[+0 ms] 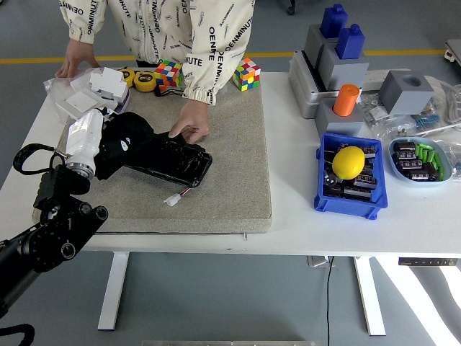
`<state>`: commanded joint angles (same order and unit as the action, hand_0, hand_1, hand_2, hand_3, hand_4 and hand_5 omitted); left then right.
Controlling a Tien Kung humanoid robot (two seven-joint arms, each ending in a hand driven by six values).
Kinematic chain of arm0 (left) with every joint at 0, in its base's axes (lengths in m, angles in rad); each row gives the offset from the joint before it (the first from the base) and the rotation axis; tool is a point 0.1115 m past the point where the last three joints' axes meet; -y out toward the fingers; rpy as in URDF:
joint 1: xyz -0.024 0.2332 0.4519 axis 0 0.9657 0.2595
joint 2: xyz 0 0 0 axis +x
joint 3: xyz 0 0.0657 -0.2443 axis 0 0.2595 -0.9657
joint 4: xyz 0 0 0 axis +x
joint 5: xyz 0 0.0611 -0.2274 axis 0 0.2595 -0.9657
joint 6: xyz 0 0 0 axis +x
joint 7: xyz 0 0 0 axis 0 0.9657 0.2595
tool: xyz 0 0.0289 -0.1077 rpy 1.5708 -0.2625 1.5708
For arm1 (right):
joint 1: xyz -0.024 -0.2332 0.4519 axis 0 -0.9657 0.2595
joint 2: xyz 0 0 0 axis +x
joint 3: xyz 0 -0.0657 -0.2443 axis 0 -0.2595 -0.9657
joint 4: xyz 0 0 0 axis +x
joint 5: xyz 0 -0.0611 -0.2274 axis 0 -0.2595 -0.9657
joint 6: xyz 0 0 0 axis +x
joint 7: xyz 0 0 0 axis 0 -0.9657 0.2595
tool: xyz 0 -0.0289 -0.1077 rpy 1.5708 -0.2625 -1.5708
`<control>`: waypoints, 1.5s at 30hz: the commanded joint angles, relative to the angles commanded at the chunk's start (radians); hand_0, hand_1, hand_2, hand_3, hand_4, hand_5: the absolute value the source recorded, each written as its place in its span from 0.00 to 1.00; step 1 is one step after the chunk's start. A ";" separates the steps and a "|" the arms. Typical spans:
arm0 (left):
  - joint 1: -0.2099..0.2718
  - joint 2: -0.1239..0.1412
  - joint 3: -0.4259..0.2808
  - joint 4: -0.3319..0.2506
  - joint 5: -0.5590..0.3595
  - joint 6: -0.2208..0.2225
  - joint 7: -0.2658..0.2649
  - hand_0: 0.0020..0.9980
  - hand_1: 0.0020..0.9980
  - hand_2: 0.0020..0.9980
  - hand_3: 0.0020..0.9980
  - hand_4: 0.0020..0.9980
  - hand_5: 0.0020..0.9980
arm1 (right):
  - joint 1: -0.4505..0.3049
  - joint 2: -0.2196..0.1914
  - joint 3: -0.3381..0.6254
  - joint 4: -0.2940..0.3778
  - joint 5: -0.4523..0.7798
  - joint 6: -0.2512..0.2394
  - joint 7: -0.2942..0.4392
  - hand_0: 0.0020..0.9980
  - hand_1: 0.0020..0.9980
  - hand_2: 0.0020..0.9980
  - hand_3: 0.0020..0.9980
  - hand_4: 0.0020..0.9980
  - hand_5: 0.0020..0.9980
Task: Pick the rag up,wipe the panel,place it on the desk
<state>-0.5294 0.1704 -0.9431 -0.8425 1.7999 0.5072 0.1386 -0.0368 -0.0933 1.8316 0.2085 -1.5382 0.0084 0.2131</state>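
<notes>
Left hand (115, 144) clamps the black rag (130, 133) onto the panel (169, 162) for wiping; a person's hand (189, 128) steadies its far edge.

The rag (124, 140) is a bunched black cloth resting on the left end of the panel (171, 162). The panel is a long, glossy black piece lying flat and slanted on the grey mat, its right end nearer the table's front, with a small white connector on a short wire just beside that end.
</notes>
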 joint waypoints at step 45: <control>0.002 -0.002 0.037 -0.050 -0.047 0.022 -0.026 0.21 0.28 0.38 0.56 0.72 0.00 | 0.000 0.001 -0.009 0.003 0.010 0.000 0.000 0.54 0.56 0.49 0.52 0.88 0.35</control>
<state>-0.5276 0.1683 -0.9060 -0.8922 1.7527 0.5289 0.1125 -0.0372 -0.0925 1.8228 0.2116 -1.5286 0.0087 0.2127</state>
